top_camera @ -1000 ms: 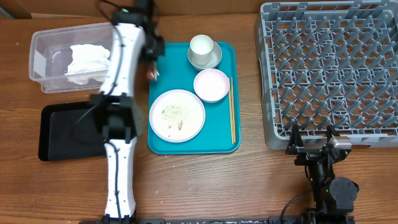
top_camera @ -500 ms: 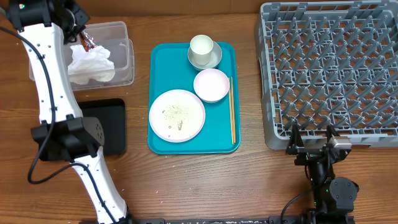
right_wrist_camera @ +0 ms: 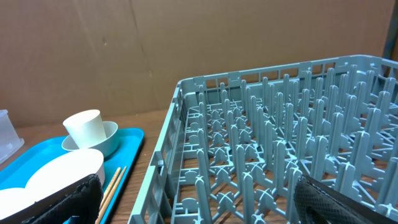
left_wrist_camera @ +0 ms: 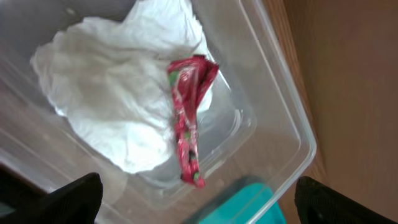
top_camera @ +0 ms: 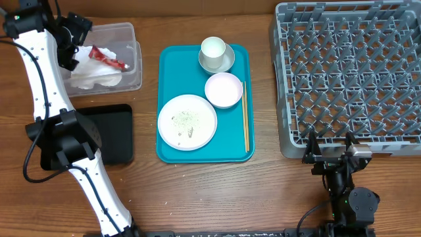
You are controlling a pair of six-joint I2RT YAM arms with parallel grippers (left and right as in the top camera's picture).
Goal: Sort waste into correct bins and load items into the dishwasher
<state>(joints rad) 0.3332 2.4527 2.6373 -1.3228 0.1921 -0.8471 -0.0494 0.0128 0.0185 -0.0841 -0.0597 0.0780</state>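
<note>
Creases run along the small red-and-white wrapper point(left_wrist_camera: 189, 124), a twisted strip lying on the soft, crumpled white paper napkin point(left_wrist_camera: 106, 106). Both sit inside the clear rectangular tub point(top_camera: 131, 33), left of the far end of the teal tray point(top_camera: 170, 66). The left gripper point(left_wrist_camera: 196, 190) hangs over that tub with its dark fingers spread wide, released and grasping nothing. A shallow matte black tray point(top_camera: 115, 135) lies left of the teal tray's near half.

On the teal tray rest a smooth round white plate point(top_camera: 187, 122) speckled with rice-like scraps point(top_camera: 184, 120), a white bowl point(top_camera: 223, 89) and a pale cup point(top_camera: 213, 48) standing in its saucer point(top_camera: 227, 62). Thin wooden chopsticks point(top_camera: 245, 115) lie straight along its right edge. Right of the teal tray stands the grey plastic rack point(top_camera: 348, 72), a grid of upright pegs. The right gripper point(top_camera: 331, 146), off the teal tray's near right corner, stands parted and empty.

Half a second earlier the wrapper was pinched in the left gripper above the tub. A second earlier that arm stretched along the teal tray's left edge. The dishes and the right gripper are unchanged.
</note>
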